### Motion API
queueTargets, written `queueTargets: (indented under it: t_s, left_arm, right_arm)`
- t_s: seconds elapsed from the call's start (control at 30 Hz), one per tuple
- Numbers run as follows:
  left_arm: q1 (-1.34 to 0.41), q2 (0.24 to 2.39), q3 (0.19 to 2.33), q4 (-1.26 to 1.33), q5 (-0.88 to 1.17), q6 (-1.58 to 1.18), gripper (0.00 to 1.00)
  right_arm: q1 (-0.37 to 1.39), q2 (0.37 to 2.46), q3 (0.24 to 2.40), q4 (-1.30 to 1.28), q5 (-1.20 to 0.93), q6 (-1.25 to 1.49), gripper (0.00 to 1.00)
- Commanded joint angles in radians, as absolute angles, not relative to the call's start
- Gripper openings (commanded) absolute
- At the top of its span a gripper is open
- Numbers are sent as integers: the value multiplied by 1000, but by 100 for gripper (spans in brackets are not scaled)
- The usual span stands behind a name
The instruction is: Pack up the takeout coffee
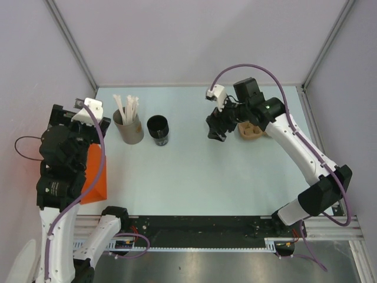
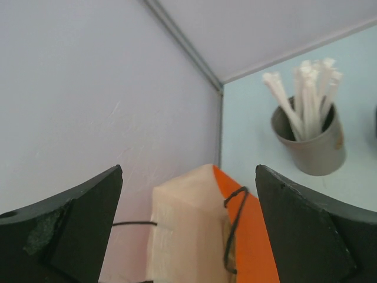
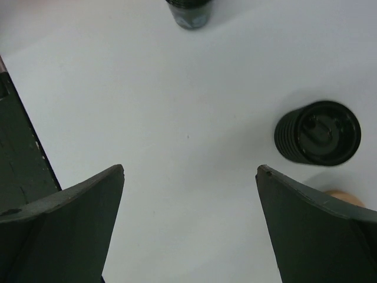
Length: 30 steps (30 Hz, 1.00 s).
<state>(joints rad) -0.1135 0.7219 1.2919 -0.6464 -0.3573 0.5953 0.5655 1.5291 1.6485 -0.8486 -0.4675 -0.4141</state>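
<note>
At the right gripper (image 3: 189,168): spread wide, nothing between the fingers, hanging over bare table (image 3: 177,106). Between 2 and 3 o'clock from that gap, beyond the right finger's tip: the takeout coffee (image 3: 317,132), upright on the table, black lid on, ribbed side showing, touched by neither finger. Just beside it at its 5 o'clock, a brown object (image 3: 344,198), mostly hidden by the finger; touching or not, cannot tell. At 12 o'clock, cut by the top edge, part of a second black cup (image 3: 188,10), well apart.

From above, with 12 o'clock at the far wall: right gripper near 1 o'clock of the table's middle, brown object just beside it at 3 o'clock, partly under the arm. Takeout coffee not to be picked out there among the black gripper parts.

At the left gripper (image 2: 188,168): likewise wide open, gripping nothing. At 6 o'clock under the gap, the top of an orange bag (image 2: 250,236) with a pale cream side and a black cord (image 2: 235,218); contact with the fingers cannot be told. Between 2 and 3 o'clock, the grey straw cup (image 2: 315,150), upright, holding white straws (image 2: 303,94). From above, straw cup toward 10 o'clock of the table, second black cup just beside it at its 3 o'clock, mouth open, not touching.
</note>
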Motion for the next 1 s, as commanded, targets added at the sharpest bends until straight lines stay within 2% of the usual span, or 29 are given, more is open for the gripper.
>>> queueTargets:
  t_s: [0.0, 0.27, 0.53, 0.77, 0.97]
  left_arm:
    - [-109, 762, 1368, -722, -82, 528, 100]
    - [-147, 868, 1402, -756, 162, 532, 100]
    - [-380, 966, 1307, -675, 175, 558, 100]
    - [-394, 1092, 1190, -473, 310, 528, 100]
    - [-394, 1253, 1192, -405, 391, 450, 100]
  right_arm:
    - [479, 1459, 1579, -845, -508, -452, 100]
    - [290, 1416, 1480, -910, -617, -453, 100]
    - [278, 1394, 1365, -895, -542, -431, 100]
    - [268, 1378, 1284, -851, -511, -456, 100]
    - [293, 1376, 1261, -818, -496, -442, 100]
